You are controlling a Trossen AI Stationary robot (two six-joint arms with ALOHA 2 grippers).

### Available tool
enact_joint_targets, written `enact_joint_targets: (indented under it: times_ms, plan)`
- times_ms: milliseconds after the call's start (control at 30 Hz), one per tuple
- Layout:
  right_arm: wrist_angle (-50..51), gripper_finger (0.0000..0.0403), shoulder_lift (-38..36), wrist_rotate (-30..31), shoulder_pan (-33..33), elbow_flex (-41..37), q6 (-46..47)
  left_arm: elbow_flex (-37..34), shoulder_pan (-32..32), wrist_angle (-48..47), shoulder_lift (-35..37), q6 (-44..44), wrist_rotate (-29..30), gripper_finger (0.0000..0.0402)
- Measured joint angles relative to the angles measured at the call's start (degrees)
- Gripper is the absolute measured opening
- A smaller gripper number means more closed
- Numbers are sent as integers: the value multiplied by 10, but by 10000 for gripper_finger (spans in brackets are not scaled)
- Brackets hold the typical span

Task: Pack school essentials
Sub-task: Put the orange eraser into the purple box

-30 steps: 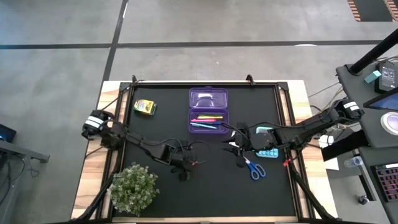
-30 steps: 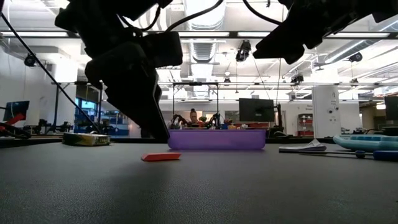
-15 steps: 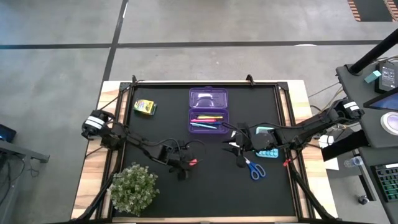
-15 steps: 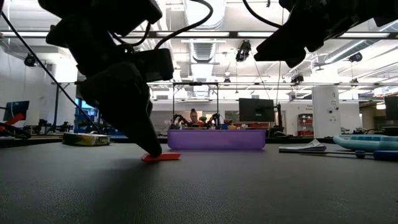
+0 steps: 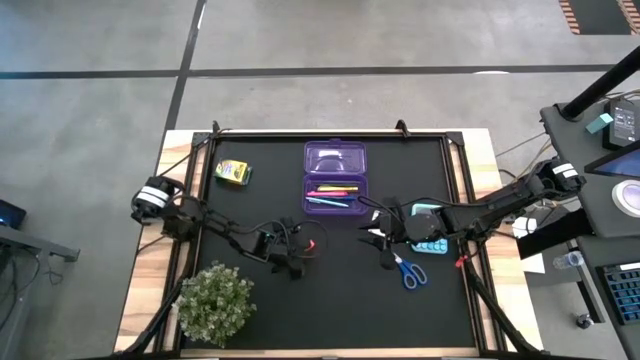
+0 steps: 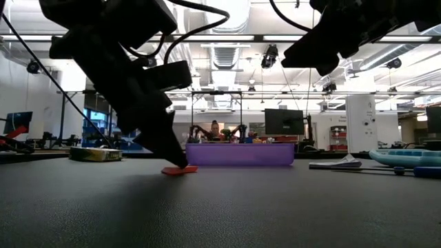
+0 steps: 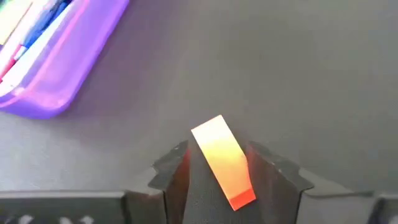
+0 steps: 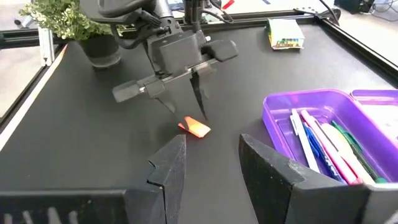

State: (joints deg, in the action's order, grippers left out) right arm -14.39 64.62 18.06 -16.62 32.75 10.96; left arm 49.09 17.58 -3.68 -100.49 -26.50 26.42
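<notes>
The red eraser (image 7: 222,163) lies flat on the black table, between the open fingers of my left gripper (image 7: 217,165), which points down over it (image 5: 297,258). The right wrist view shows the same eraser (image 8: 194,128) under that gripper (image 8: 186,107). My right gripper (image 5: 381,240) hangs open and empty above the table, between the purple case (image 5: 334,192) and the blue-handled scissors (image 5: 409,271). The open case holds pink, yellow, green and blue pens (image 8: 320,144). The yellow-green crayon box (image 5: 232,172) lies near the far left corner. My left gripper comes at the eraser from above, pointing down, with one finger on each long side of it. In the low view a fingertip (image 6: 178,160) reaches down to the eraser's edge (image 6: 173,170). Whether the fingers touch it, I cannot tell. The eraser lies flat on the table.
A bushy potted plant (image 5: 215,300) stands at the near left corner, close to the left arm. A teal item (image 5: 431,244) lies under the right arm. The case's lid (image 5: 335,158) lies open toward the far edge. Bare table stretches along the near edge.
My left gripper has come down from just above the table to the eraser and stands over it, fingers on either side. The eraser has shifted and turned a little on the table. The right arm has kept still.
</notes>
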Motion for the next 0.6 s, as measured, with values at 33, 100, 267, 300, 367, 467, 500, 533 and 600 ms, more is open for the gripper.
enact_joint_targets:
  times_ms: [33,100,267,300,367,467,500,533,600]
  plan:
    - [0,139,0,0,0,0,2,0,-2,0,0,-1,-3,134]
    - [0,139,0,0,0,0,2,0,-4,-2,0,-5,-7,124]
    - [0,139,0,0,0,0,1,-2,-4,-2,0,-47,-9,106]
    - [0,139,0,0,0,0,0,-2,-4,-2,0,-60,-8,103]
    - [0,139,0,0,0,-1,-1,-2,-4,-3,0,-82,3,99]
    - [0,139,0,0,0,-2,-3,-2,-4,-3,0,-92,16,95]
    - [0,139,0,0,0,-2,-3,-2,-4,-3,0,-92,17,95]
    - [0,139,0,0,0,-2,-4,-2,-4,-3,0,-92,18,95]
    - [0,139,0,0,0,-2,-5,-2,-4,-3,0,-92,18,95]
